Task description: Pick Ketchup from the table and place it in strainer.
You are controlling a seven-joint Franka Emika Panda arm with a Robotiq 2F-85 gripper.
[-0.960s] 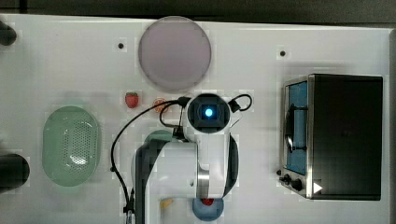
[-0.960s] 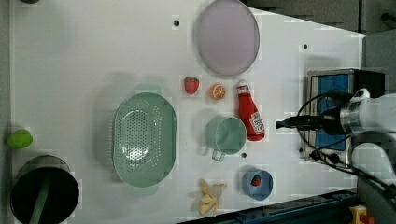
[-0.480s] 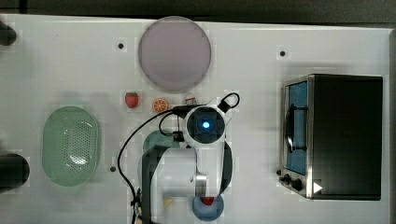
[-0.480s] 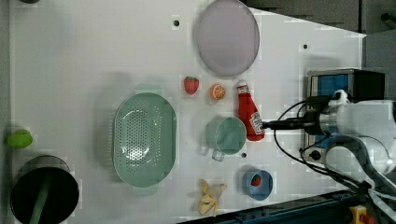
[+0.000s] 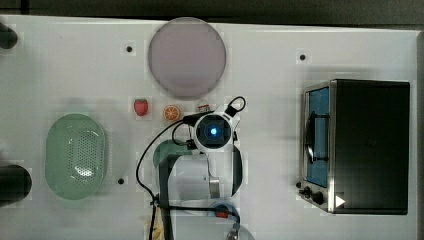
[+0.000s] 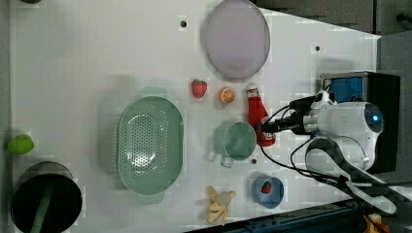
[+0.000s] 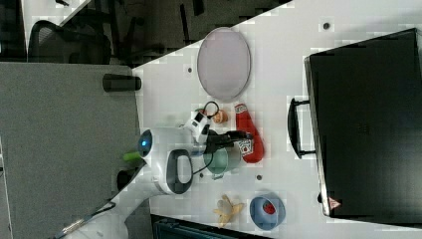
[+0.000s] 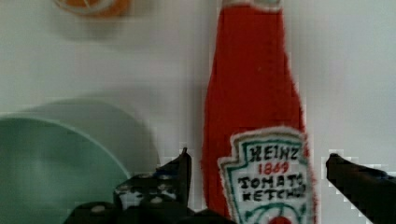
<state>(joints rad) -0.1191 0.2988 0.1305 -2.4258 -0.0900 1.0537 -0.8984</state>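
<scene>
The arm has brought its claw (image 8: 257,186), spread wide, down astride the small red white-capped Ketchup bottle (image 8: 254,107) lying on the white table (image 6: 97,58); pinching looks next.

The Ketchup (image 8: 254,107) is coloured red, with a pale label lettered in black and red and edged in green; the strainer (image 6: 150,144) is seen as pale green, dotted with small holes; a grey-lilac plate (image 6: 236,39) and an orange slice (image 6: 226,95) are noted.
</scene>
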